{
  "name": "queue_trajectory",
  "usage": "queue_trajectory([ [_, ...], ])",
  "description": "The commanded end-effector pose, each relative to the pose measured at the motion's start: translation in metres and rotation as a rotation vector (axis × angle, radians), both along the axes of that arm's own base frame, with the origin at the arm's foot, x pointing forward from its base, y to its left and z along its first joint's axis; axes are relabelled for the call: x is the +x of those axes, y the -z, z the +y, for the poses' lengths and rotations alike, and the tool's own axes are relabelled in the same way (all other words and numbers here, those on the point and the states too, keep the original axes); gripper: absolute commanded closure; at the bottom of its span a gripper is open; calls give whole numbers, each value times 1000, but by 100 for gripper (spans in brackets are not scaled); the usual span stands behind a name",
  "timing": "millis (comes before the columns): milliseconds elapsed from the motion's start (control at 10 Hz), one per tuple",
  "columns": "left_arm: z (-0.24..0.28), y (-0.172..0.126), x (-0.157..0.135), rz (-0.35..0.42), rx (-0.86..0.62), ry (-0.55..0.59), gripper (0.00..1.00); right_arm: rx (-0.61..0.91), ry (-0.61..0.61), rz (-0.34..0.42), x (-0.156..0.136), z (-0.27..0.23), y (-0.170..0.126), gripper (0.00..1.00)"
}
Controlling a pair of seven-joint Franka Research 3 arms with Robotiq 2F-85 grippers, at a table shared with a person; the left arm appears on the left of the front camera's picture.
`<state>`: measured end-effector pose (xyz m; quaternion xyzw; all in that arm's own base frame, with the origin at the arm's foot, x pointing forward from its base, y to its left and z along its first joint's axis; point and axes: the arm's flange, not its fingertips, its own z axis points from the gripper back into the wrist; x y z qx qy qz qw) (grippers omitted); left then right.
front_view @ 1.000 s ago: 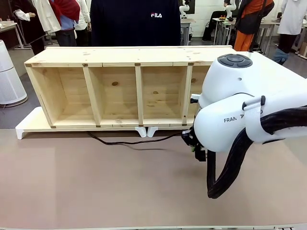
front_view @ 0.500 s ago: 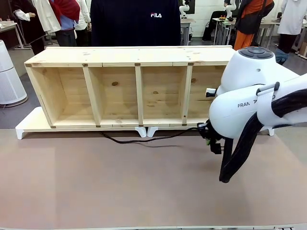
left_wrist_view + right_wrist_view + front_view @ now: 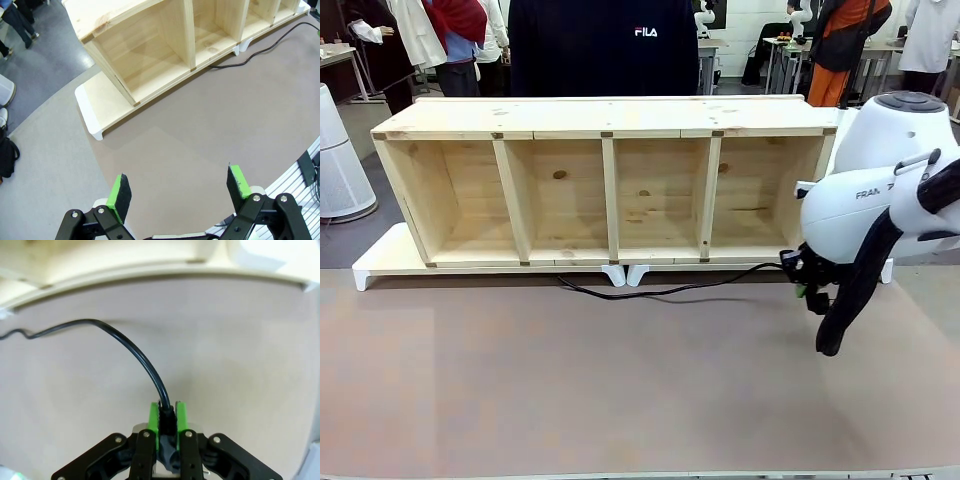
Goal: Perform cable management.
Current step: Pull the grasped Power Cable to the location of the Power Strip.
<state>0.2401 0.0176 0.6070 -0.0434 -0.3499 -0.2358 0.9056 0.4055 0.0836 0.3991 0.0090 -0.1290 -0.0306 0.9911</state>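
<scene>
Your right gripper (image 3: pixel 809 288) is down low at the right end of the wooden shelf (image 3: pixel 610 130), just in front of the last compartment, and it is clamped on the cable (image 3: pixel 680 290). From the right wrist, the right gripper (image 3: pixel 167 411) has its green pads (image 3: pixel 153 415) pressed together with the cable (image 3: pixel 135 351) pinched between them. The cord rises out of the grip, arches over to the picture's left and runs off along the table (image 3: pixel 240 355). Across the front view, the black cord trails leftward from the grip. It lies on the table (image 3: pixel 620 390) just beside the shelf's front edge and passes the two small feet of the white base (image 3: pixel 380 265) near the middle. Its far end slips out of sight at the foot of the shelf, under the second compartment from the left; where it stops, you cannot tell from here. Your left gripper (image 3: pixel 178 186) hangs high above the table's near edge with its pads (image 3: pixel 119 192) well apart and nothing between them. From there you look down on the shelf's left end (image 3: pixel 150 40), the white base (image 3: pixel 95 117) under it, and the cable (image 3: pixel 272 46) snaking along the shelf front at the upper right. A person (image 3: pixel 605 45) in a dark top stands behind the shelf on the far side.
</scene>
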Motion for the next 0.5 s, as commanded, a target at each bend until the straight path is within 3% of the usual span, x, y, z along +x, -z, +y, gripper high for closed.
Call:
queue_trajectory([
  [0, 1, 0, 0, 0, -6, 3, 0, -14, 7, -27, -172, -68, 88, 84],
  [400, 1, 0, 0, 0, -6, 3, 0, -12, 38, -54, -167, -77, 86, 84],
])
